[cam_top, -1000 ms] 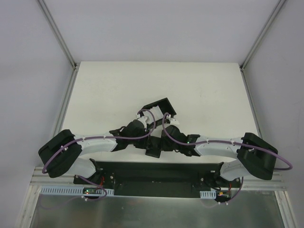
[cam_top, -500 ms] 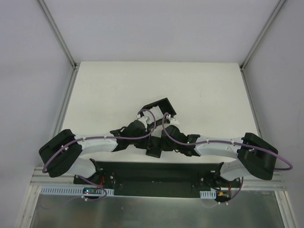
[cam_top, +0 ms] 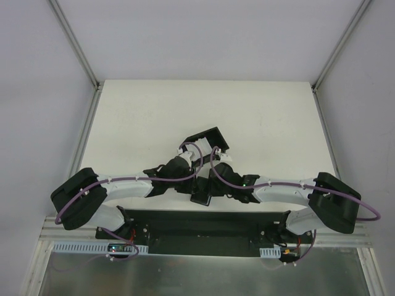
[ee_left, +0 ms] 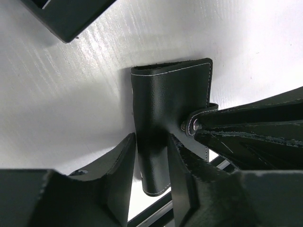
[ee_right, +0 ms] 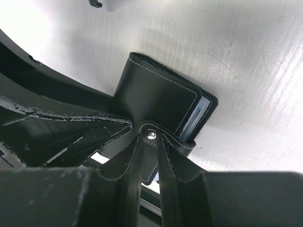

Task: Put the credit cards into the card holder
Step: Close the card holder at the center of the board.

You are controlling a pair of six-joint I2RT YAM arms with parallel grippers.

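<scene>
Grips the folded wallet [ee_left: 165,104] at its lower end with the left pincer [ee_left: 151,149], clamped. Pinches the clasp tab [ee_left: 198,118] with the right pincer [ee_right: 150,147], clamped. Holds the wallet over the surface [cam_top: 154,111], near the tray [cam_top: 207,137].

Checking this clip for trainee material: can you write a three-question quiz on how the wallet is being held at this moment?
1. True or false: only the right gripper is closed on the card holder; the left gripper hangs clear of it.
2. Which part does the right gripper pinch? A. the clasp tab B. a loose card C. a tray wall
3. In the right wrist view, what colour shows inside the card holder's open edge?
Key: 1 false, both grip it; 2 A; 3 bluish-grey.
</scene>
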